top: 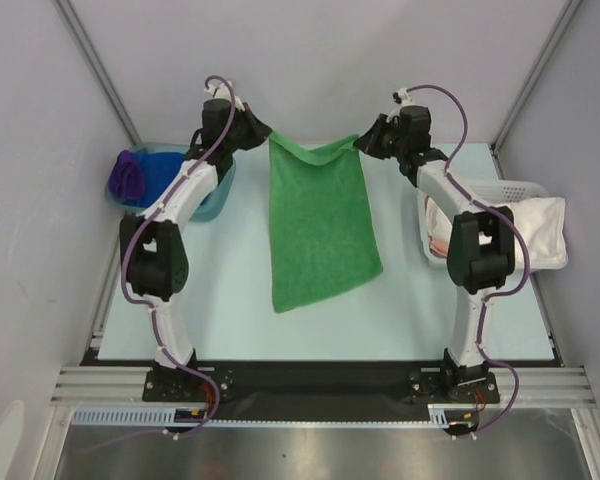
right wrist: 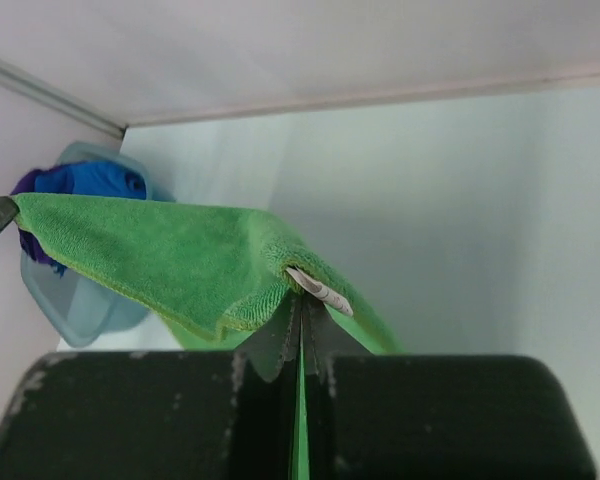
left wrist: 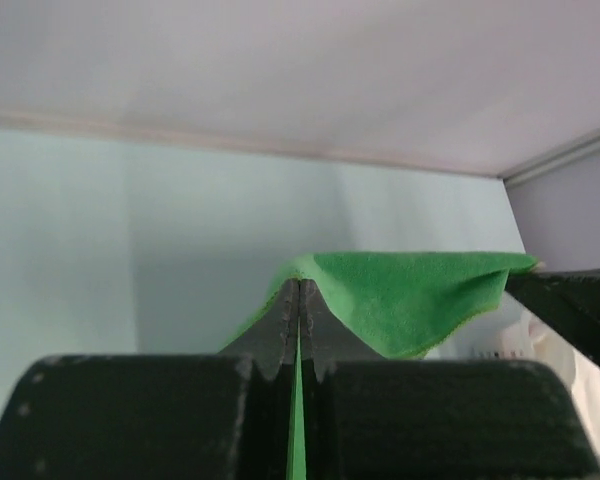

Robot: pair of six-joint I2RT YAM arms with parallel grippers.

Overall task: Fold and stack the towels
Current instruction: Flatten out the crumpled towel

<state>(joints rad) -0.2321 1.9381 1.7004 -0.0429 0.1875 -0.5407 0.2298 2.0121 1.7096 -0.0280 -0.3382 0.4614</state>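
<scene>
Green towel (top: 320,225) is strung btwn both arms at the far end of the desk (top: 230,300), the rest trailing toward the near side. L gripper (top: 263,137) is clenched on its top left corner, R gripper (top: 365,143) on the top right.

Top view: white slotted basket (top: 510,188) at right. Teal tub (top: 216,200) at far left holds the blue towel (top: 162,168) & purple towel (top: 128,175).

R wrist cam alone shows a white tag (right wrist: 320,288) at the pinched corner. L wrist cam shows the towel's edge running thru shut jaws.

Green towel (top: 320,225), far corners aloft
</scene>
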